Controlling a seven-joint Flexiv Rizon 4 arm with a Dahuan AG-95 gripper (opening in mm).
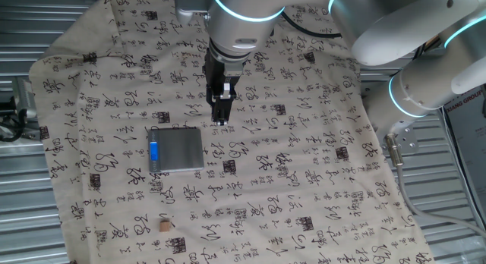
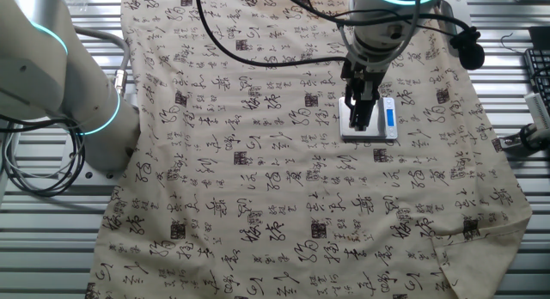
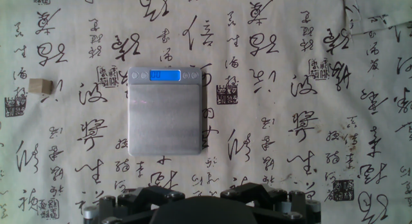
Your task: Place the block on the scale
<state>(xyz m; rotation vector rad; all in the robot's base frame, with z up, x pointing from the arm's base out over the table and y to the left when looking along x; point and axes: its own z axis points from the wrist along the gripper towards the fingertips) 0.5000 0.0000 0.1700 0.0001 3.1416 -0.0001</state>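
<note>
The block (image 1: pixel 165 227) is a tiny tan cube lying on the printed cloth near its front edge; in the hand view it (image 3: pixel 40 87) lies far left of the scale. The scale (image 1: pixel 178 149) is flat, grey and square, with a blue display strip on one edge and nothing on it. It also shows in the other fixed view (image 2: pixel 384 118) and the hand view (image 3: pixel 164 114). My gripper (image 1: pixel 221 120) hangs above the cloth just beside the scale, fingers wide open and empty. It partly covers the scale in the other fixed view (image 2: pixel 359 125). The hand view shows only the gripper's base.
A beige cloth (image 1: pixel 304 180) with black calligraphy and dark stamp marks covers the table. The arm's white links (image 1: pixel 410 44) rise at the right. The cloth's edges drop to metal slats (image 1: pixel 30 218) on the left.
</note>
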